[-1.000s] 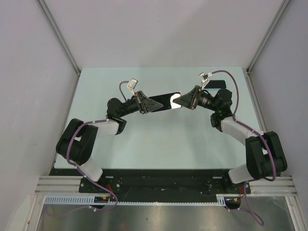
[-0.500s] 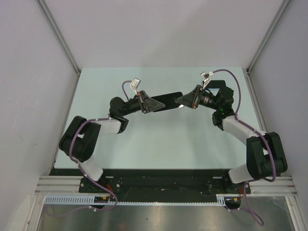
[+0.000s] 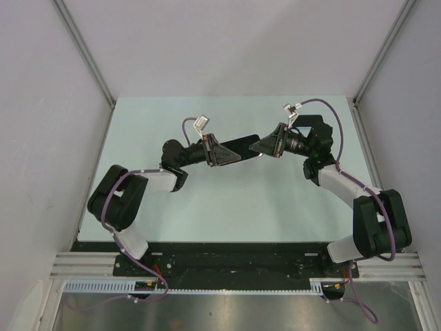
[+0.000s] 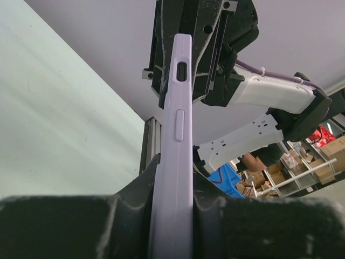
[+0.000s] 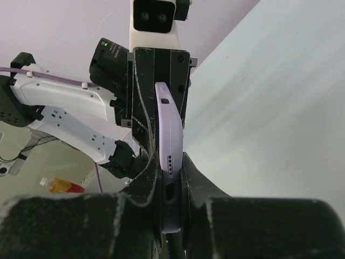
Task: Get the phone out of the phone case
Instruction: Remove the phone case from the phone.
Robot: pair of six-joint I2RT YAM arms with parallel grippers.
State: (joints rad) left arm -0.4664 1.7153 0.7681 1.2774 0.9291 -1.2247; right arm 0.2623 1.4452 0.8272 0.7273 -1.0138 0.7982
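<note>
The left tool [image 3: 234, 153] is clamped tight on one end of the phone case [image 4: 179, 108] and the right tool [image 3: 260, 145] on its opposite end. The case, phone [image 3: 247, 145] inside, hangs above the surface [image 3: 207, 200]. It is probably best to flex the case's rim off one corner slowly, not pull the ends apart.

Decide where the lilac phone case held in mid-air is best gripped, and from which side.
Grip the lilac slab-shaped phone case at a short end, coming in lengthwise and clamping its two broad flat faces. It is held flat; the narrow rim is rounded and carries buttons. The left gripper and right gripper each hold an end this way.
</note>
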